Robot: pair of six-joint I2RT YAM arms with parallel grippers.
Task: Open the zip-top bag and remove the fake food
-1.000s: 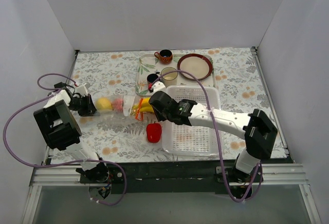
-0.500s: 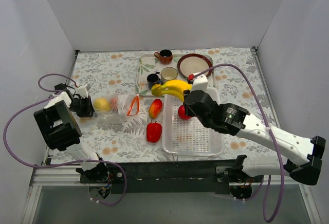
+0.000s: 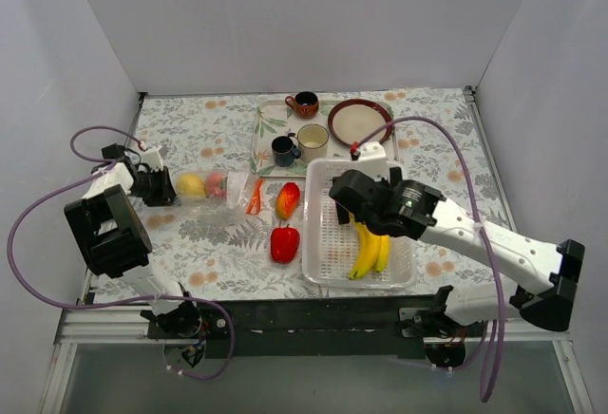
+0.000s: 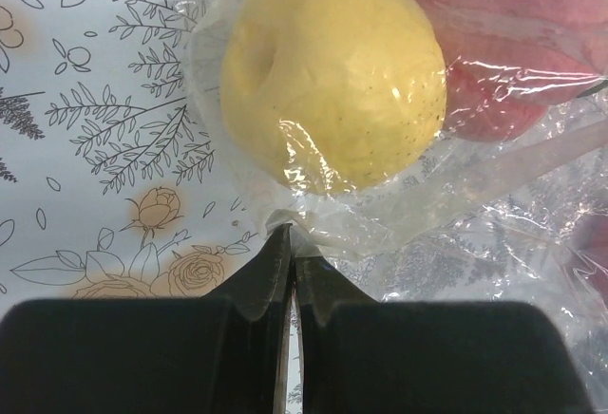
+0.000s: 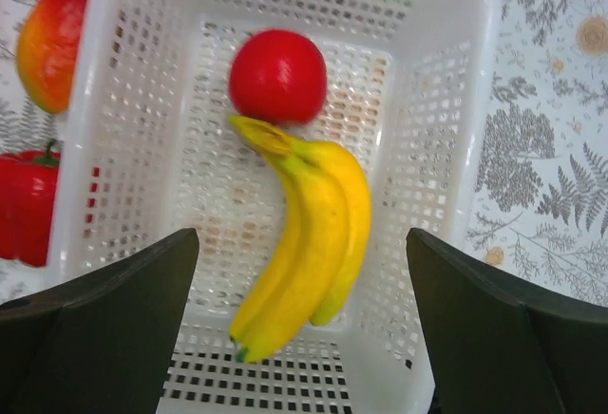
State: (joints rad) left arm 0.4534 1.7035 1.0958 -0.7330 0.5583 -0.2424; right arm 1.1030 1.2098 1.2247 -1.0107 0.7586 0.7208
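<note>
Right gripper gapes above the banana bunch; left gripper pinches the zip-top bag

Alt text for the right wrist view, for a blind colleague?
A banana bunch lies in a white basket, stem end beside a red fruit. The open right gripper hovers above it; a mango and a red pepper lie outside, at image left.

Bright, even light; soft shadows.
</note>
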